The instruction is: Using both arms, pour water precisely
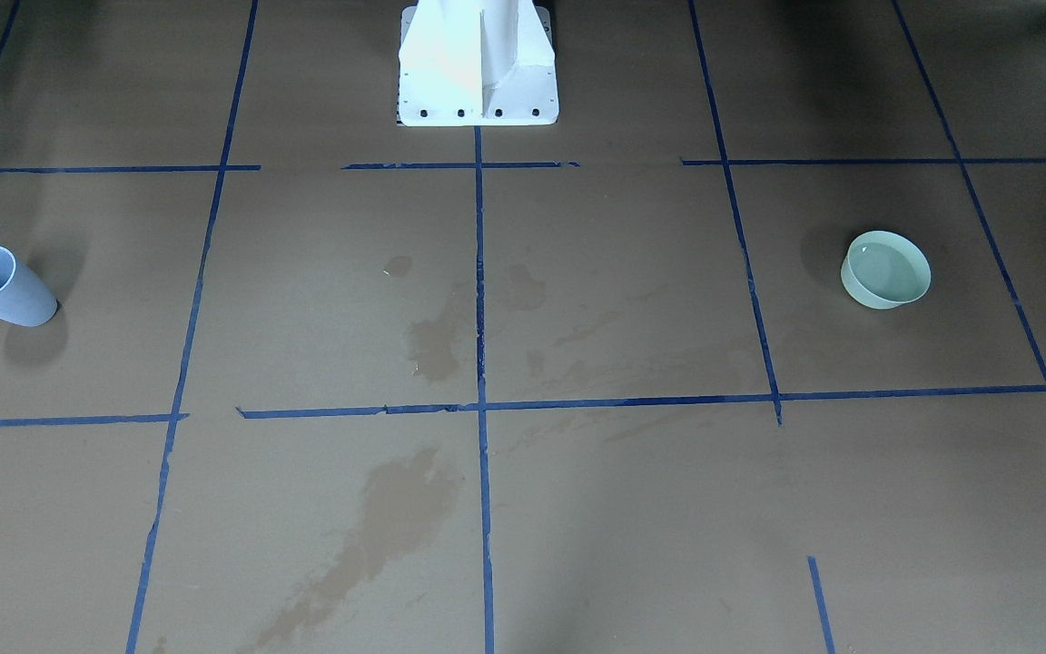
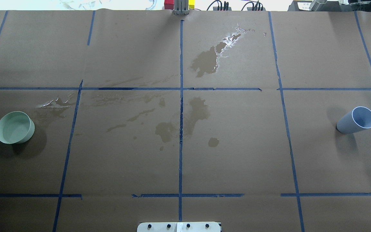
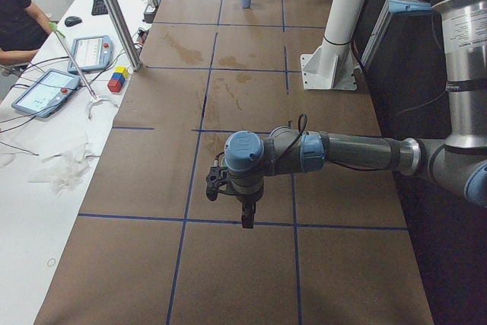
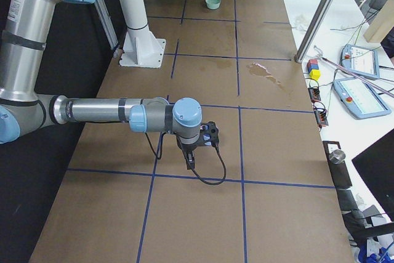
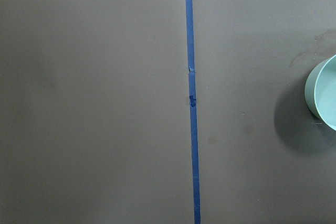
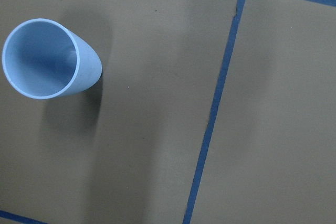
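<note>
Grippers first: my left gripper (image 3: 246, 217) hangs above the paper-covered table (image 2: 124, 167), my right gripper (image 4: 189, 162) likewise at the other end. Can't tell if either pair of fingers is apart or together. Green bowl (image 1: 859, 292) sits upright on my left, water (image 1: 888, 271) a faint sheen inside. Blue cup (image 2: 349, 124) stands upright on my right, well apart. Dark stains (image 2: 206, 61) lie mid-table and beyond.
</note>
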